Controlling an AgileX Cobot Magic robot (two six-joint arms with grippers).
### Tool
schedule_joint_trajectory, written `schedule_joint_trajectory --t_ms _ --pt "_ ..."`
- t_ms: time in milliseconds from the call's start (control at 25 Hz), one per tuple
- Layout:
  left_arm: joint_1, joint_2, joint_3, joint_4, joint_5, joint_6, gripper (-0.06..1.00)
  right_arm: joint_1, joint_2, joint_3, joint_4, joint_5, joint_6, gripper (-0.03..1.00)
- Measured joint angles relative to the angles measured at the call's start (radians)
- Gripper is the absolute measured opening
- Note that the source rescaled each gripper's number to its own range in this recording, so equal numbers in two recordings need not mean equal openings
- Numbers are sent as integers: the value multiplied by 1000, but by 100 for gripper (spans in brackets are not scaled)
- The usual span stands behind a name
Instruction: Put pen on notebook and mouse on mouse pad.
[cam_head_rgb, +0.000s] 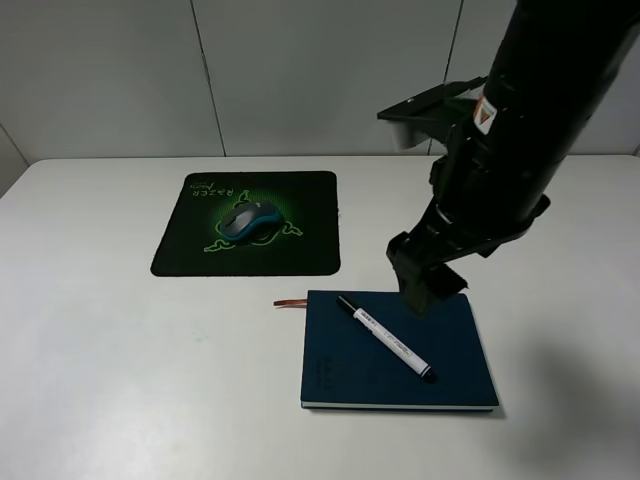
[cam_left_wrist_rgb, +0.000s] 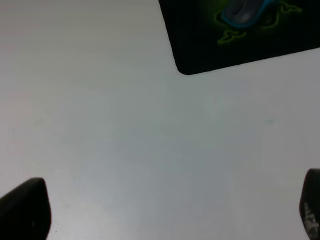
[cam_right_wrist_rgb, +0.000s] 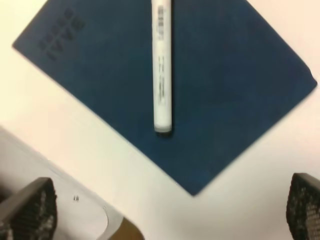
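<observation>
The white pen (cam_head_rgb: 386, 338) with black ends lies diagonally on the navy notebook (cam_head_rgb: 450, 365); the right wrist view shows the pen (cam_right_wrist_rgb: 162, 70) resting free on the notebook (cam_right_wrist_rgb: 220, 85). My right gripper (cam_head_rgb: 425, 290) hovers above the notebook's far edge, its fingers (cam_right_wrist_rgb: 32, 209) wide apart and empty. The grey and teal mouse (cam_head_rgb: 248, 222) sits on the black mouse pad (cam_head_rgb: 180, 250) with the green logo. In the left wrist view the mouse (cam_left_wrist_rgb: 245, 10) and mouse pad (cam_left_wrist_rgb: 200, 45) lie well ahead of my left gripper (cam_left_wrist_rgb: 167, 212), which is open over bare table.
A reddish-brown ribbon (cam_head_rgb: 290, 302) sticks out from the notebook's left far corner. White table surface (cam_head_rgb: 120, 380) spreads around both items, with a grey wall (cam_head_rgb: 300, 70) behind. The big black right arm (cam_head_rgb: 530, 120) looms over the table's right side.
</observation>
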Motion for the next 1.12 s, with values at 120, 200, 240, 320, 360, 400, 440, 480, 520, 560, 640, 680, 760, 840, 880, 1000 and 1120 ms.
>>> schedule_joint_trajectory --t_ms 120,200,240,320,360,400,440,480,520,560,640,680,760,840,880,1000,1120 --pt "0 0 0 0 1 0 100 0 -52 0 0 22 14 100" --pt "0 0 0 0 1 0 100 0 -96 1 7 23 31 100" --pt "0 0 0 0 1 0 100 0 -121 1 10 23 42 100" --pt "0 0 0 0 1 0 100 0 -169 2 15 25 57 100" --pt "0 0 0 0 1 0 100 0 -197 2 20 25 62 100" --pt "0 0 0 0 1 0 100 0 -226 2 25 25 68 100" --pt "0 0 0 0 1 0 100 0 -251 2 30 26 74 100" --pt "0 0 0 0 1 0 100 0 -283 3 35 26 83 100" --pt "0 0 0 0 1 0 100 0 -316 6 40 27 91 100" --pt "0 0 0 0 1 0 100 0 -342 14 46 26 95 100" --pt "0 0 0 0 1 0 100 0 -412 47 57 26 98 100" --pt "0 0 0 0 1 0 100 0 -449 68 59 26 98 100" --pt "0 0 0 0 1 0 100 0 -510 119 59 28 98 100" --pt "0 0 0 0 1 0 100 0 -582 177 58 29 98 100" --pt "0 0 0 0 1 0 100 0 -618 204 58 29 98 100" --pt "0 0 0 0 1 0 100 0 -717 272 58 29 98 100" --pt "0 0 0 0 1 0 100 0 -812 335 58 30 98 100"
